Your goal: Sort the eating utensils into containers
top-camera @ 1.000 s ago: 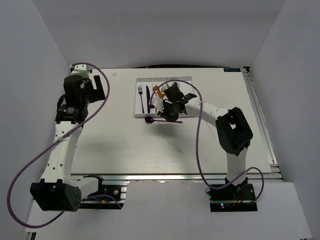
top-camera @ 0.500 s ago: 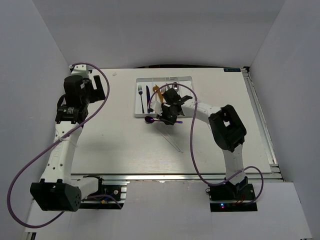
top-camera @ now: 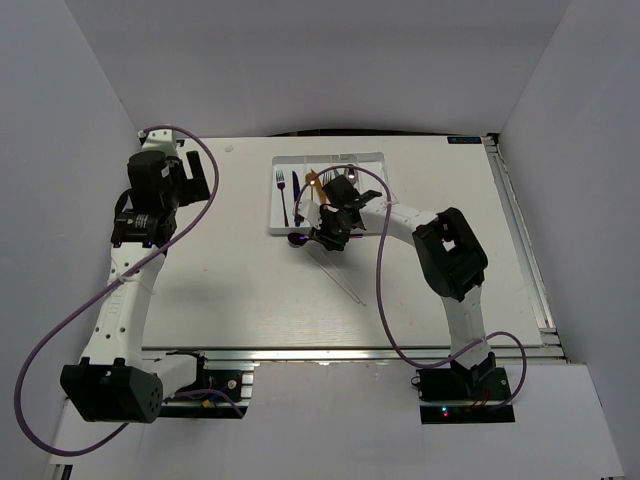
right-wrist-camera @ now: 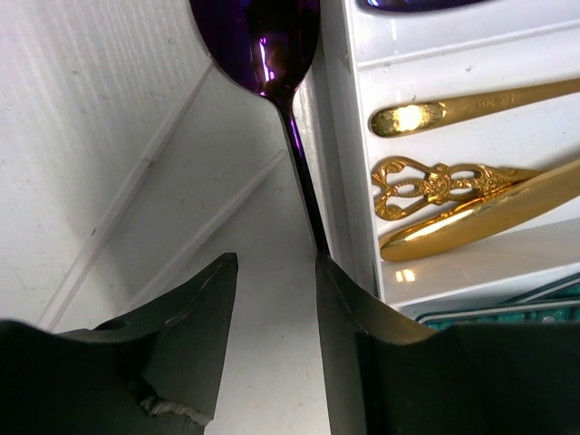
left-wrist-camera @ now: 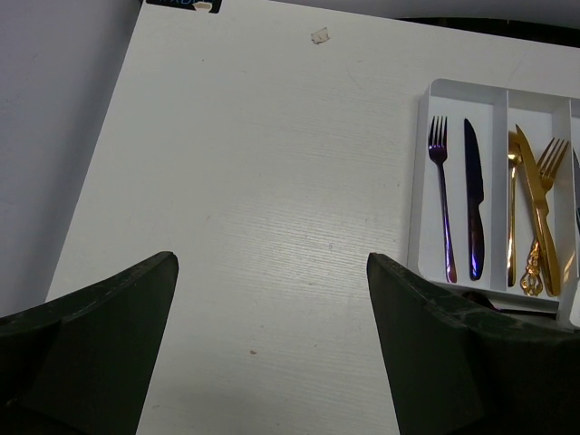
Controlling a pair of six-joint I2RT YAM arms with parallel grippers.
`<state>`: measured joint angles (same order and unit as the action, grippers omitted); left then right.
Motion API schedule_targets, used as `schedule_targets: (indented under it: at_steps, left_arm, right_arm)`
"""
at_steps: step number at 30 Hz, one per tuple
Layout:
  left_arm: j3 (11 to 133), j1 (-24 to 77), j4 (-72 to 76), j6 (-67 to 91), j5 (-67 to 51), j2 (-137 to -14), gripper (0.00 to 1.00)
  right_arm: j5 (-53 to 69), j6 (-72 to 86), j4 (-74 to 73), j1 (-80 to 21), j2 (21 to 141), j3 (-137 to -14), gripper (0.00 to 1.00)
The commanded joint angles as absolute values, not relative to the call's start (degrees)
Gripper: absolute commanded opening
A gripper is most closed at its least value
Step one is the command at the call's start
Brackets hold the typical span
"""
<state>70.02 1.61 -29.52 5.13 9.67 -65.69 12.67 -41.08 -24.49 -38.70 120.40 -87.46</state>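
Note:
The white tray [top-camera: 372, 160] sits at the back middle of the table. In the left wrist view the tray [left-wrist-camera: 420, 181] holds a purple fork [left-wrist-camera: 441, 199], a purple knife [left-wrist-camera: 473, 195] and gold utensils [left-wrist-camera: 536, 213]. A purple spoon [top-camera: 298, 240] lies on the table against the tray's near wall. In the right wrist view the spoon [right-wrist-camera: 263, 45] runs along the tray wall [right-wrist-camera: 340, 136], and its handle ends at the inner edge of one finger [right-wrist-camera: 362, 335]. My right gripper [right-wrist-camera: 275, 261] is open and low over the handle. My left gripper [left-wrist-camera: 272, 263] is open and empty, far to the left.
Two white chopsticks [top-camera: 340, 275] lie on the table in front of the tray, also in the right wrist view [right-wrist-camera: 136, 190]. Gold handles [right-wrist-camera: 453, 195] and a teal handle [right-wrist-camera: 507, 304] lie in the tray. The right arm's purple cable [top-camera: 385, 290] loops over the table. Walls stand on three sides.
My right gripper has moved left and down along the tray's near wall, toward the purple spoon. The spoon's bowl stays in place. The left arm has not moved.

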Motion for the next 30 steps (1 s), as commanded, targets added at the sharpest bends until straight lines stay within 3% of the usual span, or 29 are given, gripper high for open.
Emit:
schedule_targets:
  at_steps: [1, 15, 19, 24, 26, 30]
  left_arm:
    - [69.52, 1.32, -29.18, 4.92, 10.11, -65.3, 0.97]
    - [68.2, 1.32, -28.65, 6.59, 9.58, -65.13, 0.97]
    - [65.66, 1.32, -32.24, 14.31, 4.59, -62.67, 0.88]
    - [51.73, 1.32, -29.72, 26.53, -21.28, -56.08, 0.66]
    - [47.04, 1.32, -27.08, 32.93, -25.12, -55.37, 0.57]
    - [38.6, 2.45, -18.49, 37.09, -26.9, -58.18, 0.51]
  right_arm:
    - [16.08, -42.54, -24.78, -38.58, 120.06, -89.56, 0.46]
    - [18.37, -44.21, -23.39, -39.11, 115.31, -87.27, 0.43]
    - [17.76, -43.25, -22.94, -39.2, 115.58, -88.33, 0.4]
    - [15.91, -38.68, -19.87, -39.03, 110.23, -85.61, 0.4]
    - [14.16, -34.74, -17.94, -38.33, 107.94, -83.68, 0.41]
    - [13.1, -28.58, -16.52, -35.43, 101.27, -81.13, 0.43]
